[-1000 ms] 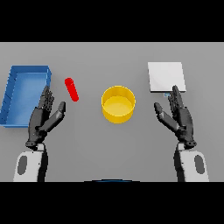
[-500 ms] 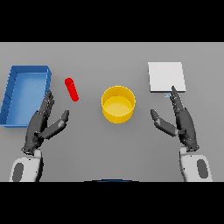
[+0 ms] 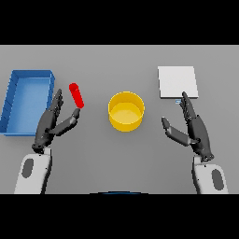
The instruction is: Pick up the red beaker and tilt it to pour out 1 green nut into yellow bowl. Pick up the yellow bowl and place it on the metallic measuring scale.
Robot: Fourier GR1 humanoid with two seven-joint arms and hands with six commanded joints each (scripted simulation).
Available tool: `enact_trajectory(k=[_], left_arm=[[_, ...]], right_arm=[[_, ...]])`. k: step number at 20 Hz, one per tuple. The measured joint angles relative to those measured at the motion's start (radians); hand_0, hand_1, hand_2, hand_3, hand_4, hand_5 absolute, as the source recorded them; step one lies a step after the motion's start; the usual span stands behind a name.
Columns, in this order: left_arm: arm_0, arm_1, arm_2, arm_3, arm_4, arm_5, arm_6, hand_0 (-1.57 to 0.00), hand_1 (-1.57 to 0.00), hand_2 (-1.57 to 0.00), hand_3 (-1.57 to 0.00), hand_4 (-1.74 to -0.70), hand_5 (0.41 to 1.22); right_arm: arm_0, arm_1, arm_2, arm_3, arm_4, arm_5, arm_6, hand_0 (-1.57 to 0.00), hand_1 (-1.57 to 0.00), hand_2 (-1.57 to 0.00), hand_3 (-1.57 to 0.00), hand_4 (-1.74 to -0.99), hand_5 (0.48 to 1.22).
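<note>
Both open hands, left (image 3: 49, 125) and right (image 3: 196, 130), have shifted over the grey table (image 3: 119, 158).

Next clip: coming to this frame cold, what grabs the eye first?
The bright yellow bowl at the table's centre stands out, with the small red beaker to its left, just off the left hand's open fingers. A blue tray sits at the far left, and a pale square scale at upper right, beyond the open right hand.
</note>
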Motion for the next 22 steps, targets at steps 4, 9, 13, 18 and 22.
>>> enact_trajectory(k=[4, 9, 13, 18, 22], left_arm=[[-0.115, 0.001, 0.034, 0.140, -0.011, 0.020, -0.047, 0.00, 0.00, 0.00, 0.00, -1.21, 0.646], [-0.244, -0.023, 0.064, 0.302, -0.015, 0.045, -0.093, 0.00, 0.00, 0.00, 0.00, -1.23, 0.635], [-0.324, -0.015, 0.072, 0.417, -0.052, 0.073, -0.114, 0.00, 0.00, 0.00, 0.00, -1.23, 0.647], [-0.405, -0.023, 0.100, 0.539, -0.050, 0.084, -0.192, 0.00, 0.00, 0.00, 0.00, -1.31, 0.697], [-0.445, -0.040, 0.136, 0.624, -0.034, 0.110, -0.248, -0.34, -0.31, -0.32, -0.24, -1.39, 0.765]], right_arm=[[-0.004, 0.006, 0.001, 0.016, 0.009, -0.005, -0.012, 0.00, 0.00, 0.00, 0.00, -1.293, 0.618], [-0.004, 0.001, -0.004, -0.005, 0.005, -0.008, 0.008, 0.00, 0.00, 0.00, 0.00, -1.301, 0.631], [-0.019, -0.003, -0.005, 0.002, 0.020, -0.019, 0.021, 0.00, 0.00, 0.00, 0.00, -1.300, 0.638], [-0.027, -0.011, -0.015, 0.025, 0.022, -0.021, 0.020, 0.00, 0.00, 0.00, 0.00, -1.300, 0.647], [-0.012, -0.005, -0.013, 0.016, 0.017, -0.020, 0.019, 0.00, 0.00, 0.00, 0.00, -1.294, 0.645]])
